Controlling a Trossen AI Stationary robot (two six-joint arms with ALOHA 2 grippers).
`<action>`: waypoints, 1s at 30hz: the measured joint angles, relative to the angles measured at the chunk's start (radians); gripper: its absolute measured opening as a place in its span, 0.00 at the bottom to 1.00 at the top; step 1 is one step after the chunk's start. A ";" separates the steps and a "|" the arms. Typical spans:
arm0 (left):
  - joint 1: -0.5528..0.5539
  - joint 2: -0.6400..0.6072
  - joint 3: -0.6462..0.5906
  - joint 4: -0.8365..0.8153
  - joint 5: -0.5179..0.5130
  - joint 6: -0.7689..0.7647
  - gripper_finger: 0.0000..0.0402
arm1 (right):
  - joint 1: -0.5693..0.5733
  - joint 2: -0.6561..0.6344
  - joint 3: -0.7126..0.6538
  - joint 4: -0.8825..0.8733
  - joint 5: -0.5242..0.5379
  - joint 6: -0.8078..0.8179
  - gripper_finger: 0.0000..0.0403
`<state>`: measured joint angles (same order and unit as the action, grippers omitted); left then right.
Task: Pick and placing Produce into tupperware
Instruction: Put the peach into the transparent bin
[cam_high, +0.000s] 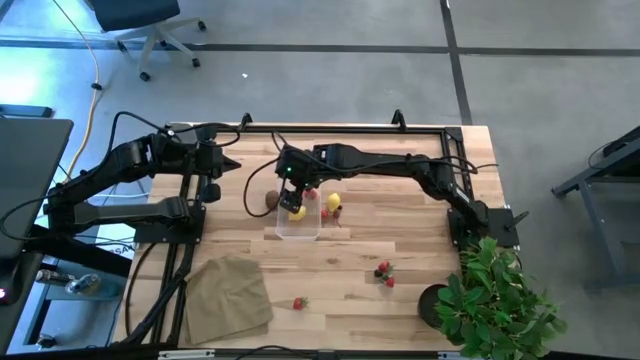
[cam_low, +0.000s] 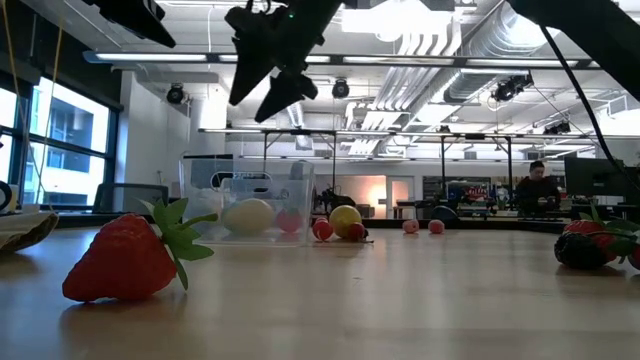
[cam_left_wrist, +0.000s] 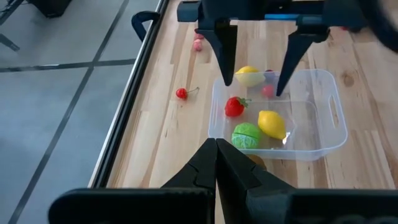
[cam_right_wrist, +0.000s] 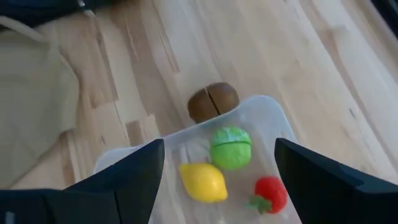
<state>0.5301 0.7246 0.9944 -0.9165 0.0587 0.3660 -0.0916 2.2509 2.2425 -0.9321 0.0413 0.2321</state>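
Your right gripper hangs, fingers spread, above the clear rectangular plastic tub holding a yellow lemon. Left gripper: pinched together, empty, at the tub's 9 o'clock.

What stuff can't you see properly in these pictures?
- High view: the open right gripper covers part of the clear plastic tub, hiding the green ball inside.
- Right wrist view: the brown kiwi is partly behind the tub's wall.
- Low view: the big red strawberry blocks part of the table.

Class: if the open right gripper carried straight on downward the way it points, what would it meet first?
Probably the clear tub, around the lemon and green ball inside; the right gripper hovers above them, depth uncertain.
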 joint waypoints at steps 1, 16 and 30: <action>0.000 0.000 0.000 0.000 0.000 0.000 0.00 | 0.001 0.000 0.002 -0.010 0.008 -0.007 0.73; 0.000 0.000 0.000 0.000 0.000 0.000 0.00 | 0.001 -0.027 0.008 -0.087 -0.074 -0.127 0.63; 0.000 0.000 0.000 0.000 0.000 0.000 0.00 | -0.066 -0.443 -0.673 0.442 -0.191 -0.093 0.40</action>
<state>0.5297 0.7246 0.9943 -0.9165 0.0589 0.3657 -0.1577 1.8079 1.5699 -0.4902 -0.1501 0.1394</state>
